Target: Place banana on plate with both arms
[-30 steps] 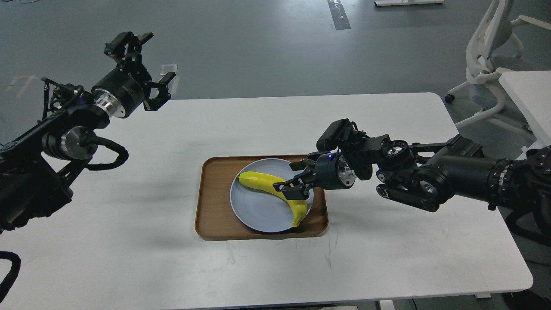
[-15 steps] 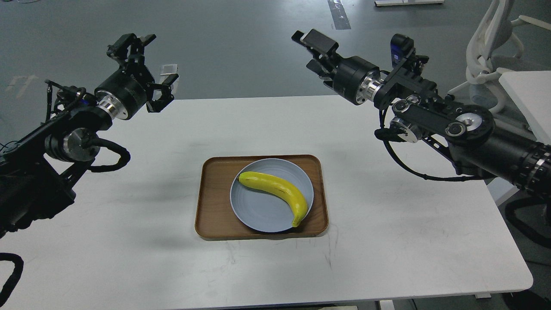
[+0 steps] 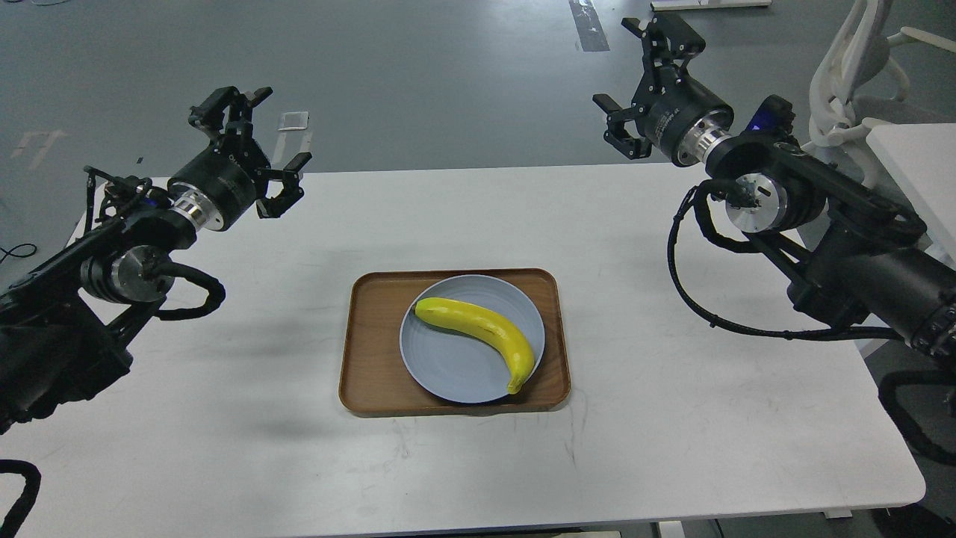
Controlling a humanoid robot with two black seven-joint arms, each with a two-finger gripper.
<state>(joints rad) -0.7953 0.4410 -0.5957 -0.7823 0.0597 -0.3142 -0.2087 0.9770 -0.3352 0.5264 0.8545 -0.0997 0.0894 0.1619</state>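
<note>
- A white table point(image 3: 672, 418) with rounded corners fills most of the view.
- A rectangular brown wooden tray point(image 3: 373, 351) sits near the table's middle.
- A white office chair point(image 3: 844, 90) stands at the far right, on a grey floor point(image 3: 418, 82).
- A second white tabletop point(image 3: 915, 161) shows beside the chair.

tray point(image 3: 373, 351) rim rings plate point(image 3: 448, 366) | banana point(image 3: 482, 332) open from above | table point(image 3: 672, 418) bare either side
</note>
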